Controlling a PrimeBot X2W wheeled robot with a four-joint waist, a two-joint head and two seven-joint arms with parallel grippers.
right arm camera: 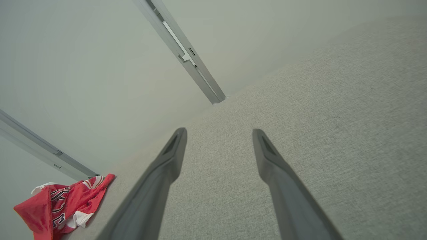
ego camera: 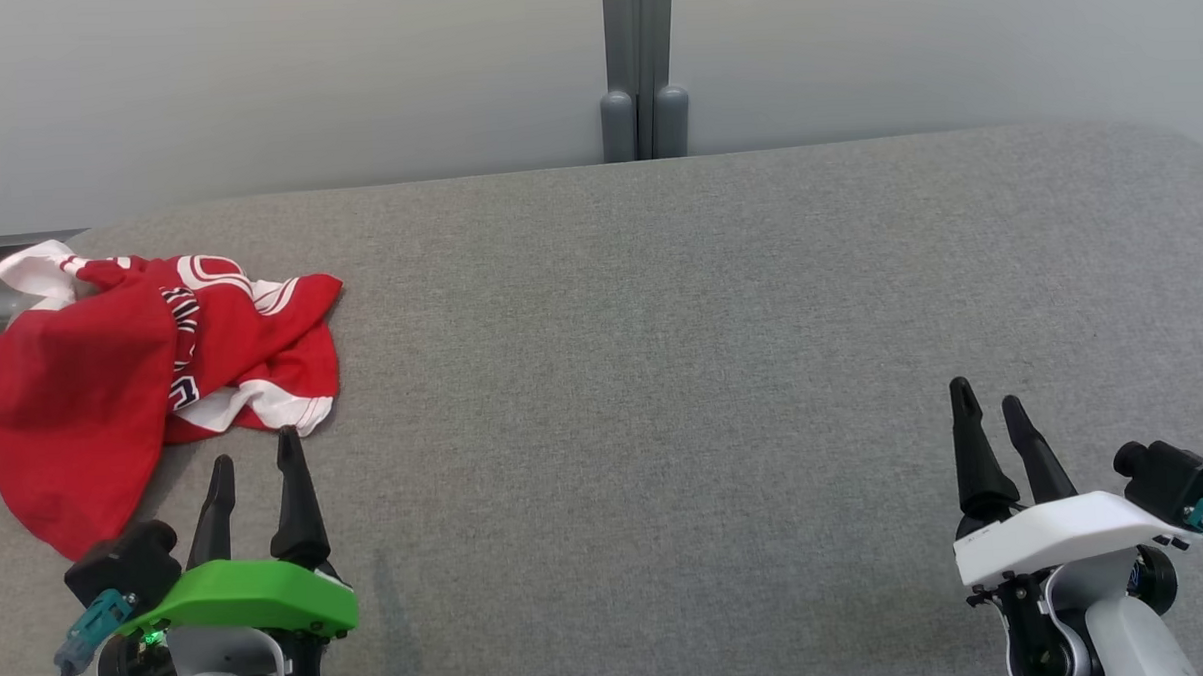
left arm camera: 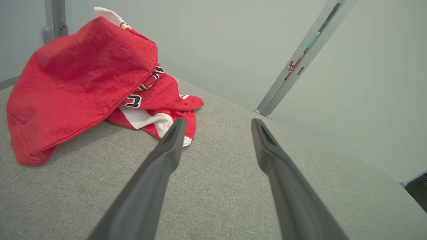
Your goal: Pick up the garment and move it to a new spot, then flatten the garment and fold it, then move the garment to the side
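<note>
The left gripper (ego camera: pixel 255 447), its two dark fingers spread and holding nothing, sits at the lower left of the head view, one fingertip just beside the white hem of the crumpled red-and-white garment (ego camera: pixel 93 396). The garment lies heaped at the left of the frame, close against the left edge of the grey padded table (ego camera: pixel 643 377), with a white part reaching the rounded far-left corner. The right gripper (ego camera: pixel 986 395), fingers likewise parted and empty, sits at the lower right, well apart from the cloth. Between the two grippers open grey surface runs across the middle and right of the frame to the curved far-right corner. Beyond the far edge stands a pale wall (ego camera: pixel 252 80), with a grey upright post (ego camera: pixel 640 66) at top centre.
</note>
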